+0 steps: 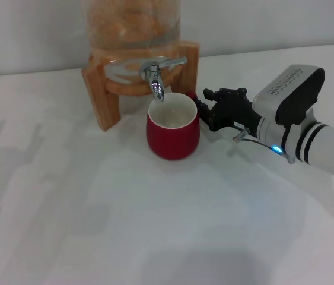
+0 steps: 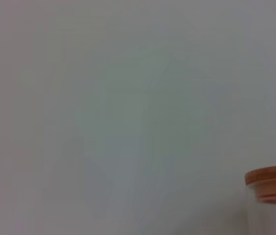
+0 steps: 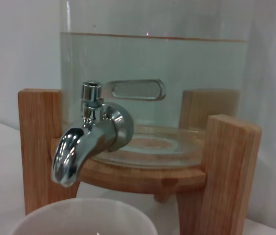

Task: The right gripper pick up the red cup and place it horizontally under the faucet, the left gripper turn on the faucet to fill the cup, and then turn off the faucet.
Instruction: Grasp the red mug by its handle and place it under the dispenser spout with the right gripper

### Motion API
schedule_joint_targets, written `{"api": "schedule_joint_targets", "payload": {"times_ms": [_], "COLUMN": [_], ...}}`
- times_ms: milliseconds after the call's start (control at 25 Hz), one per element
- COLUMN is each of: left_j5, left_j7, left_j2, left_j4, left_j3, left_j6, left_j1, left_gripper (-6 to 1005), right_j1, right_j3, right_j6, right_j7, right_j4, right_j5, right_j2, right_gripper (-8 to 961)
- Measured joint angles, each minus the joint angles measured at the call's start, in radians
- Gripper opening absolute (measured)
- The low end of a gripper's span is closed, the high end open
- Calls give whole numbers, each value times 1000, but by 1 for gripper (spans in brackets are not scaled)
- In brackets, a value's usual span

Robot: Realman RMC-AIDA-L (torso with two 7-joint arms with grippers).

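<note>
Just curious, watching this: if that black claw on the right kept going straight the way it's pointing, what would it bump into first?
The right gripper points at the red cup and already sits at its handle side, so the cup comes first, probably pushing it toward the wooden stand.

A plain white worktop fills most of the head view, smooth and bare of pattern, with soft grey shadows lying across its left side and its near edge. Behind it rises a pale, unmarked wall, meeting the worktop along a straight line. The light is even and diffuse, casting only faint shadows.
</note>
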Motion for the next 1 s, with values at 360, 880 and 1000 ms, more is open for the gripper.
{"api": "schedule_joint_targets", "payload": {"times_ms": [360,880,1000], "left_j5": [0,0,0], "left_j7": [0,1,1], "left_j2": [0,0,0], "left_j4": [-2,-4,-4], "left_j3": [-2,-3,-4], "left_j6": [0,0,0], "left_j1": [4,3,3], "left_gripper": [832,832,833], "right_j1": [-18,-52,-55], "right_j3": [-5,1,1], "right_j6": [-17,-41,-41], "right_j7": [0,0,0], "right_j4": [0,-2,-2], "right_j5": [0,0,0], "right_j2": [-2,-7,-8], "right_gripper": [296,298,298]}}
